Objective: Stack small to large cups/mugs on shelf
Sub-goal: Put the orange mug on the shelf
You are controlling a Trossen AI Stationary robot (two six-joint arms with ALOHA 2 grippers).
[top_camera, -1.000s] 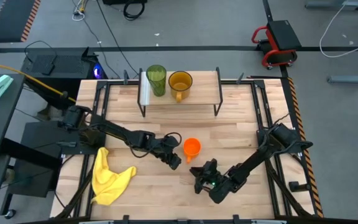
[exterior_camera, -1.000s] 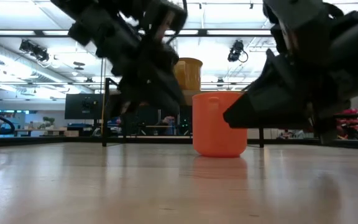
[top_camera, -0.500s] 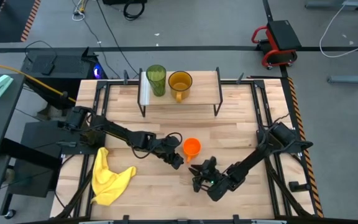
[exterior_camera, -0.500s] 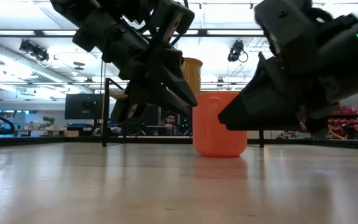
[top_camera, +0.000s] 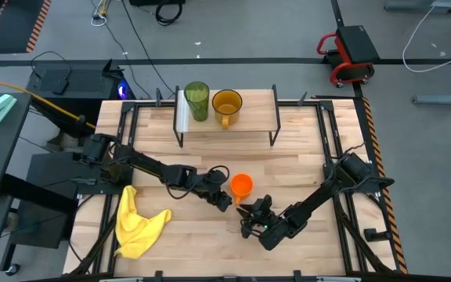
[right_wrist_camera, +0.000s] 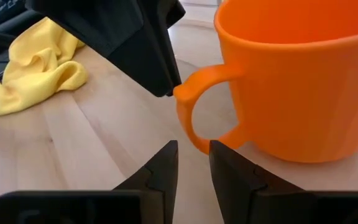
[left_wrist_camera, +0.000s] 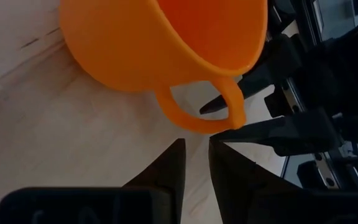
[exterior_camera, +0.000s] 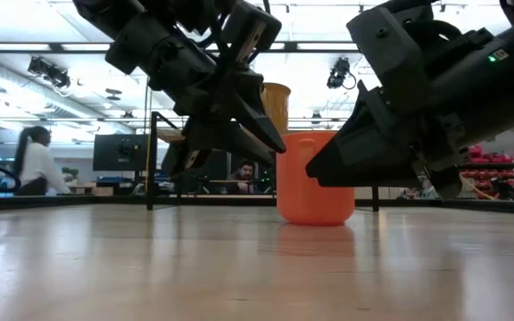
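Observation:
The orange mug [top_camera: 242, 186] stands upright on its base on the table, its handle [right_wrist_camera: 188, 112] pointing toward the near edge. My left gripper [top_camera: 225, 204] comes at the handle from the near left, its fingers [left_wrist_camera: 174, 158] a narrow gap apart just short of the loop. My right gripper [top_camera: 247, 216] comes from the near right, also narrowly open [right_wrist_camera: 193, 144], its tips at the handle's lower end. The green tumbler [top_camera: 196, 100] and the amber mug [top_camera: 227, 103] stand side by side on the shelf [top_camera: 257, 110]. My left gripper has one fingertip [right_wrist_camera: 166, 87] right beside the outer curve of the mug's handle; whether it touches, I cannot tell. My right gripper has its fingertips [left_wrist_camera: 211, 106] level at the handle loop; whether they touch it, I cannot tell.
A crumpled yellow cloth [top_camera: 135, 223] lies near the table's near left corner. A white upright item [top_camera: 183, 113] stands at the shelf's left end. The shelf's right half is bare wood. In the low view a person [exterior_camera: 34, 165] shows in the room behind.
My right gripper has moved toward the far left, closing in on the mug's handle. My left gripper has swung in toward the handle and then held. The mug has stayed in place.

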